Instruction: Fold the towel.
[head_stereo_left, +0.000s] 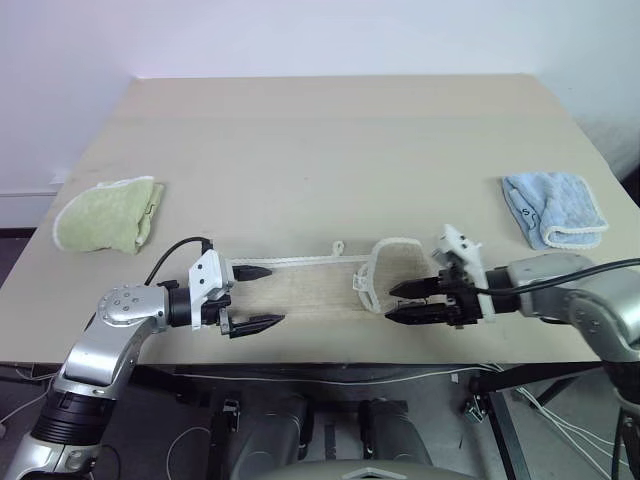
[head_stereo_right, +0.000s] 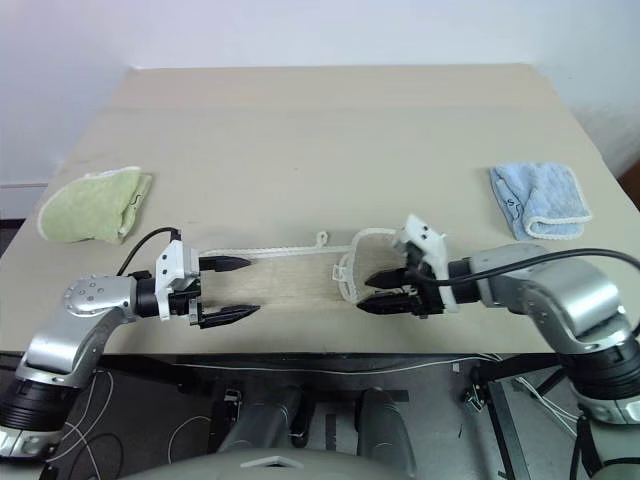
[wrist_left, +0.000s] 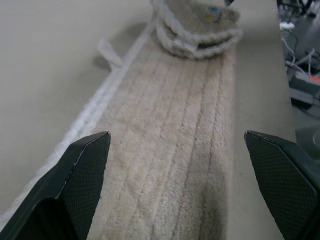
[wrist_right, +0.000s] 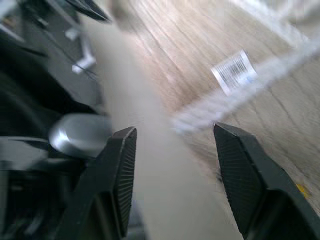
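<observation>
The towel (head_stereo_left: 315, 288) is a beige terry strip with white corded edging, lying along the table's front edge. Its right end (head_stereo_left: 385, 272) is folded back over itself in a loose hump, and a small white loop (head_stereo_left: 340, 246) sticks out from the far edge. My left gripper (head_stereo_left: 257, 297) is wide open at the towel's left end, its fingers straddling the strip's width (wrist_left: 175, 150). My right gripper (head_stereo_left: 400, 303) is open at the folded right end, with nothing between its fingers (wrist_right: 120, 165). A white label (wrist_right: 234, 71) shows on the cloth just past them.
A light green folded towel (head_stereo_left: 108, 213) lies at the table's left edge and a light blue folded towel (head_stereo_left: 555, 207) at the right. The tan table (head_stereo_left: 330, 150) stretches away behind the towel. Its front edge (head_stereo_left: 330, 342) runs just under both grippers.
</observation>
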